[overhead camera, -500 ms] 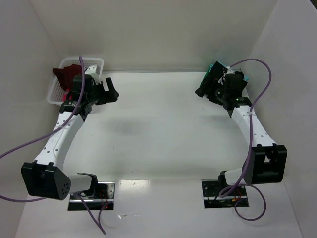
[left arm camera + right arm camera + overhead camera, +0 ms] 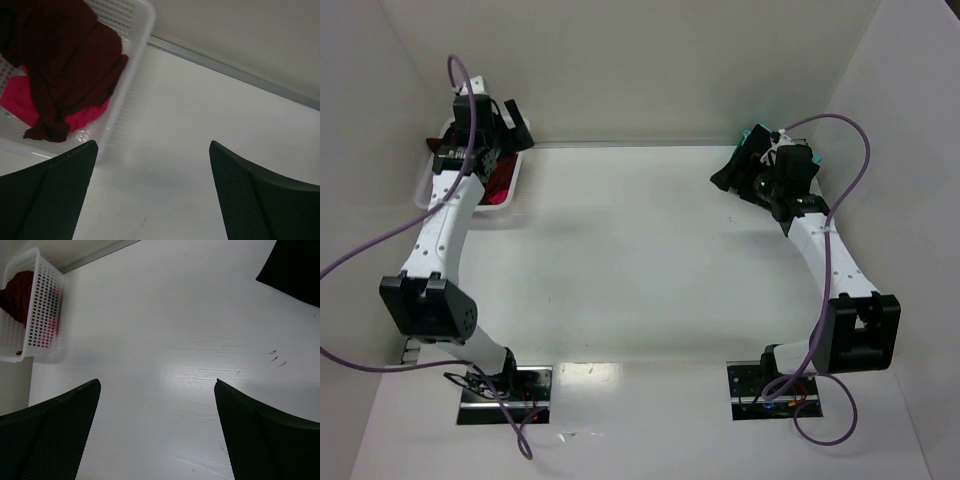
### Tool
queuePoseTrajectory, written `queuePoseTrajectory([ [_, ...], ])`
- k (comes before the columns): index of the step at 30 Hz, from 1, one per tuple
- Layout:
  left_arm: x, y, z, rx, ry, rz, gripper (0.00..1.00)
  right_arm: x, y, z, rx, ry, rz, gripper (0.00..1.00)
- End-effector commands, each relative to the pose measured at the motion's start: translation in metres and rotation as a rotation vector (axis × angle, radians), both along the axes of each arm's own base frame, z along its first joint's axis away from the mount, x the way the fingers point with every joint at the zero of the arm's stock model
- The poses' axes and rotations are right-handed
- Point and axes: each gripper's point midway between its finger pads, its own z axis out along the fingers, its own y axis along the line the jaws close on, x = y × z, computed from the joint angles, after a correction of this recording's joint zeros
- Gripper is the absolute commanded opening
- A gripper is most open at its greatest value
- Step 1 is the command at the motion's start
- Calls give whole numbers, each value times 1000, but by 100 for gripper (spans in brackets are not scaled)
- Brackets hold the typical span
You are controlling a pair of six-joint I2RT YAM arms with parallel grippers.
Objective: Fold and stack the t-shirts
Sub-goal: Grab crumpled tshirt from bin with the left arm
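Early stage, by judgement: no finished stack discernible.
- In white basket [image 2: 142, 30]: maroon shirt [image 2: 70, 65] crumpled over pink shirt [image 2: 20, 95], both unfolded.
- Left gripper [image 2: 152, 147]: raised near basket's rim, fingers spread wide, nothing held.
- Across table [image 2: 640, 250] from basket: black shirt [image 2: 295, 270] lying flat, teal shirt [image 2: 752, 134] mostly hidden. Fold state not discernible.
- Right gripper [image 2: 157, 382]: near these two, well apart from basket, spread open, empty.
- Left to do, probably: emptying basket, folding, stacking all four.

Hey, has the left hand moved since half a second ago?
Yes. The left hand swung toward the far wall and leftward, from beside the white basket to above its far right corner.
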Motion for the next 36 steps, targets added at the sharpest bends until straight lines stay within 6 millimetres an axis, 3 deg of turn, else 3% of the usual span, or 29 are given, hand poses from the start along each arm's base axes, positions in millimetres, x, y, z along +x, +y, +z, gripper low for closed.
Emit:
queuePoseTrajectory([
  [1, 36, 50, -14, 20, 28, 166, 100, 1, 2, 57, -11, -173, 19, 100],
  [4, 54, 64, -23, 48, 20, 198, 100, -2, 1, 56, -15, -163, 11, 100],
  [9, 78, 102, -63, 77, 84, 306, 100, -1, 4, 52, -7, -159, 31, 100],
  [13, 83, 147, -86, 35, 99, 434, 100, 6, 10, 48, 5, -137, 61, 100],
  [16, 84, 175, -103, 1, 108, 503, 100, 9, 15, 59, 36, -168, 74, 100],
  [21, 89, 199, -136, -61, 130, 527, 100, 12, 19, 58, 41, -169, 80, 100],
  [27, 105, 203, -179, -110, 164, 473, 95, 24, 22, 32, 36, -89, 82, 100],
  [29, 111, 203, -186, -112, 159, 456, 95, 25, 22, 29, 36, -76, 81, 100],
  [31, 115, 201, -207, -119, 192, 435, 94, 27, 25, 33, 32, -78, 81, 100],
  [36, 121, 202, -220, -121, 201, 434, 92, 27, 25, 33, 19, -86, 97, 100],
])
